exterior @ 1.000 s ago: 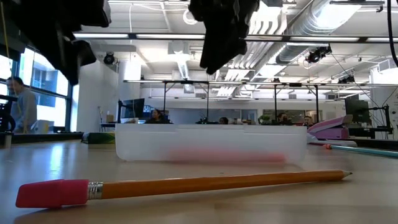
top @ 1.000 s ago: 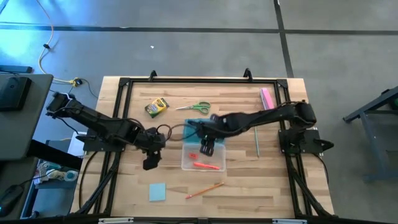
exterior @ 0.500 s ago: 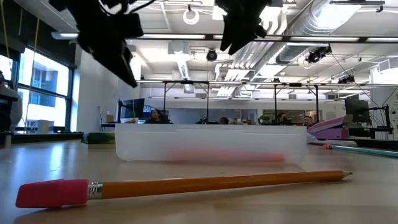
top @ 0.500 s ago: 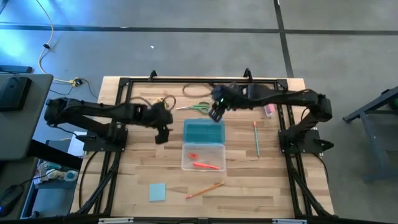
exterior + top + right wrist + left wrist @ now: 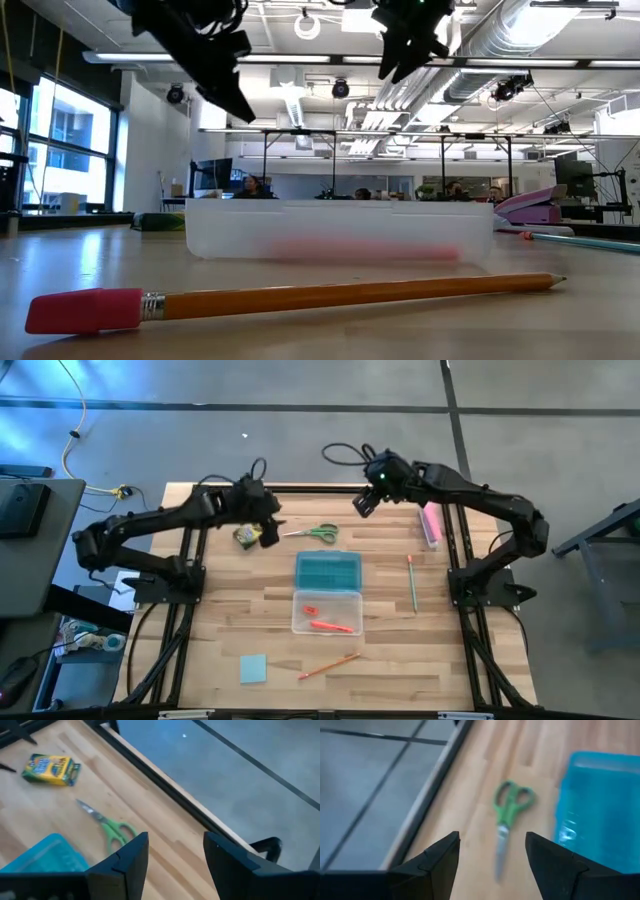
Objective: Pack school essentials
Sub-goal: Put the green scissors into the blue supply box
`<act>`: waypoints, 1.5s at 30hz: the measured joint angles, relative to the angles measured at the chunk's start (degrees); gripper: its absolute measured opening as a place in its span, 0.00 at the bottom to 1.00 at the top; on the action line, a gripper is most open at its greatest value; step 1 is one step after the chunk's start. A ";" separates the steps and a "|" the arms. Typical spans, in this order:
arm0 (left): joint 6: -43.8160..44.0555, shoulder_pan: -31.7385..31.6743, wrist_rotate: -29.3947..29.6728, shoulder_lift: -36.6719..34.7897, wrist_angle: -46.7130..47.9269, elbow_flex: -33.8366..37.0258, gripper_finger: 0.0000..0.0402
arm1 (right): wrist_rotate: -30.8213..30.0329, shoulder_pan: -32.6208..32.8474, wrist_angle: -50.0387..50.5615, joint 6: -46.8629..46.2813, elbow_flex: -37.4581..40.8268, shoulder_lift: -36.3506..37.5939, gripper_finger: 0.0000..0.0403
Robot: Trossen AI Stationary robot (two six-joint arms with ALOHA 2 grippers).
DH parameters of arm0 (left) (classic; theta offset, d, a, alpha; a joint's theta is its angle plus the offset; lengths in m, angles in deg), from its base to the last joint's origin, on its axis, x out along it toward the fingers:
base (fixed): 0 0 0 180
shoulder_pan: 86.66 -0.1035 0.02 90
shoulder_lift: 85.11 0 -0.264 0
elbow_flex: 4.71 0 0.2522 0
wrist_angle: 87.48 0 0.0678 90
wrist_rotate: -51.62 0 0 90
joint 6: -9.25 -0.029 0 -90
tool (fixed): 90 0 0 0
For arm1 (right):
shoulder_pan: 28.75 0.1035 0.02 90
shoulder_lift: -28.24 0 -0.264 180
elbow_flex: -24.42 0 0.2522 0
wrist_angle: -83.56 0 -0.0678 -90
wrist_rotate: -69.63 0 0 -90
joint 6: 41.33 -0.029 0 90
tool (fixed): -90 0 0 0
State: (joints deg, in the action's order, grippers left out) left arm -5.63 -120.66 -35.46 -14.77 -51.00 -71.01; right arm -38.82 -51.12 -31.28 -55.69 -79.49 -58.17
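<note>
Both arms have swung away from the open case at mid-desk to the far edge within the last second. The left end effector (image 5: 268,532) now hangs over the yellow-green crayon box (image 5: 247,537), its fingers (image 5: 440,865) parted and empty, with the green-handled scissors (image 5: 509,805) just ahead of it on the desk (image 5: 400,650) and the teal lid (image 5: 327,571) beyond them. The right end effector (image 5: 362,503), also spread open and holding nothing, hovers above the far rail, the scissors and crayon box lying below and in front of it. Nearer the middle, the clear tray (image 5: 327,611) already holds the orange pen (image 5: 330,625) and a tiny red piece (image 5: 309,609); the orange pencil (image 5: 300,295), the light-blue note pad (image 5: 253,668) and the thin green pencil (image 5: 411,582) lie loose well away from either end effector. The retreat from the tray suggests a fresh pick is starting, likely the crayons or scissors; most of the packing remains undone.
</note>
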 joint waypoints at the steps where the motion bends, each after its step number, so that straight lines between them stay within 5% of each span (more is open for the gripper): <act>1: -0.94 -1.13 -0.27 0.76 0.02 -1.29 0.53 | 0.42 -0.69 0.01 0.53 0.00 -0.01 0.45; 11: -3.78 -7.53 -1.67 11.19 0.07 -11.61 0.53 | 2.21 -5.66 0.02 6.12 0.00 -0.02 0.45; 27: -4.19 -5.65 -7.69 25.87 6.47 -11.78 0.53 | 2.57 -8.82 0.06 8.87 0.00 -0.04 0.45; 45: -5.07 -4.46 -10.36 34.58 7.29 -11.78 0.53 | 2.57 -8.88 0.04 8.21 0.00 -0.07 0.45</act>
State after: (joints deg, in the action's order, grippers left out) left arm -10.70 -125.12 -45.82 19.81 -43.71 -82.79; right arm -36.25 -60.00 -31.24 -47.48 -79.49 -58.24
